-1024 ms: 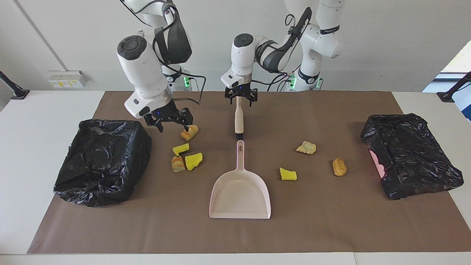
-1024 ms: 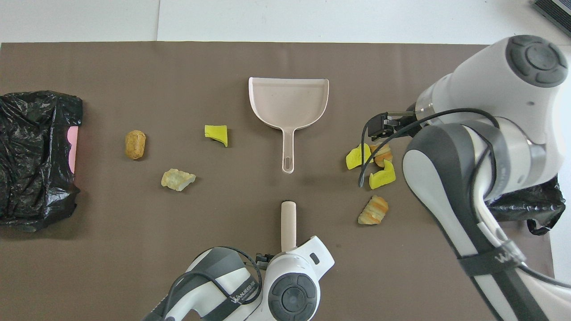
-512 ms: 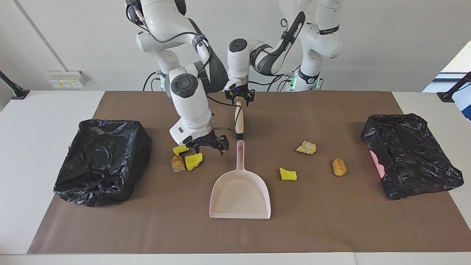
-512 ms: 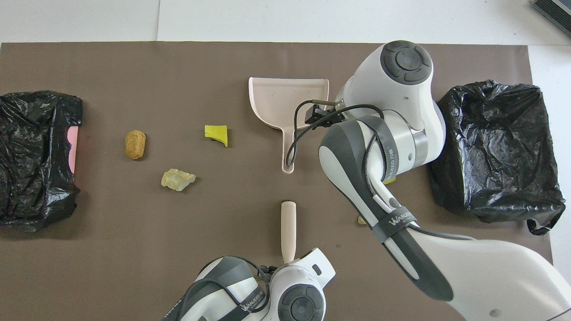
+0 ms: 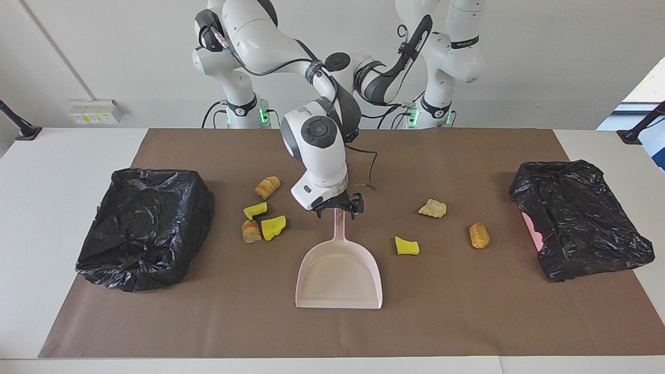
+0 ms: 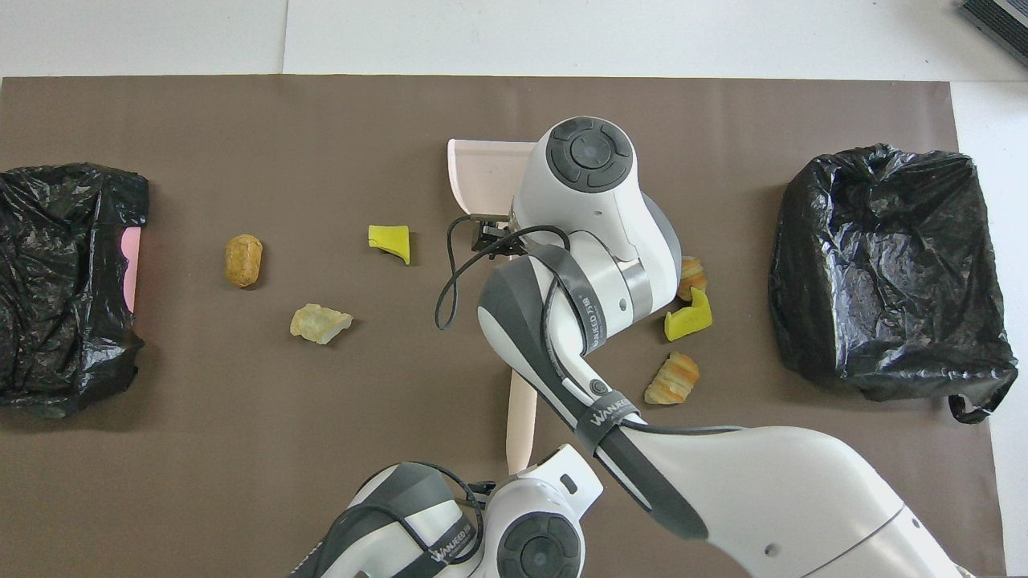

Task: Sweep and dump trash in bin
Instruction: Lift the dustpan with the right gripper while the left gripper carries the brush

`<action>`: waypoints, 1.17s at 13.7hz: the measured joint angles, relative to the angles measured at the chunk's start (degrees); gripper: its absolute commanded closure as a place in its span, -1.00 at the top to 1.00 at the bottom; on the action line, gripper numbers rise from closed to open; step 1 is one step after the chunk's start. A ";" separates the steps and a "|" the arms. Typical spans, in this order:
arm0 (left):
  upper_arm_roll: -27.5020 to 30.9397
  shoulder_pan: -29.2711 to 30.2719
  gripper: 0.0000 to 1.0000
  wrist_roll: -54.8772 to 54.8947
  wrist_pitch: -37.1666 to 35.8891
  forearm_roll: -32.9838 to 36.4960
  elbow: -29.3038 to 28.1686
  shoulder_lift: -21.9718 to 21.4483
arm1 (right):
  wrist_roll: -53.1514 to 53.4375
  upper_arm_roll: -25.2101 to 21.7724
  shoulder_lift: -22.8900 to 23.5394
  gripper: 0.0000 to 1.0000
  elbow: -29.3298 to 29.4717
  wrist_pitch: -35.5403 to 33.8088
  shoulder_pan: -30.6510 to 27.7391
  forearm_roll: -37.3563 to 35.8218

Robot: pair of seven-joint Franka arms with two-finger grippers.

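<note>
The pale pink dustpan (image 5: 340, 275) lies mid-table, its handle pointing toward the robots. My right gripper (image 5: 337, 209) is open, its fingers still above the handle's end. My left gripper (image 6: 520, 467) is mostly hidden under its own wrist and holds a cream brush handle (image 6: 520, 421). Trash toward the right arm's end: two striped lumps (image 5: 267, 187) (image 5: 251, 231) and two yellow chunks (image 5: 255, 210) (image 5: 273, 227). Toward the left arm's end lie a pale lump (image 5: 433, 208), a yellow chunk (image 5: 407, 245) and an orange-brown lump (image 5: 479, 235).
A bin lined with a black bag (image 5: 145, 226) stands at the right arm's end of the brown mat. Another black-bagged bin (image 5: 579, 218), showing a pink side, stands at the left arm's end. The right arm hides much of the dustpan in the overhead view (image 6: 474, 172).
My right gripper has swung from the scraps by the right arm's bin across to the end of the dustpan handle. The left arm has come down to the brush.
</note>
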 measured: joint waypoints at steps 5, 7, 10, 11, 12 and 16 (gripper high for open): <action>1.51 1.27 -1.00 0.07 -8.42 0.03 0.40 -3.67 | -4.18 0.03 0.83 1.00 -2.44 2.49 0.71 -0.62; 1.79 4.33 -1.00 1.12 -12.25 1.22 1.04 -5.47 | -4.23 0.04 1.27 0.15 -2.89 2.99 1.78 -2.48; 2.07 12.45 -1.00 6.44 -13.66 2.82 2.69 -8.15 | -4.23 0.00 1.31 -1.00 -2.97 3.05 1.99 -3.90; 2.18 15.67 -1.00 9.68 -14.32 2.88 3.63 -8.91 | -4.23 -0.01 1.31 -1.00 -2.97 3.06 1.98 -4.38; 2.27 18.96 -1.00 13.32 -15.29 2.90 4.39 -9.61 | -4.12 -0.02 1.31 -1.00 -2.97 3.06 2.00 -4.45; 2.44 28.08 -1.00 20.06 -16.93 5.05 4.82 -10.61 | -4.88 -0.18 1.15 -1.00 -2.82 3.06 1.67 -4.61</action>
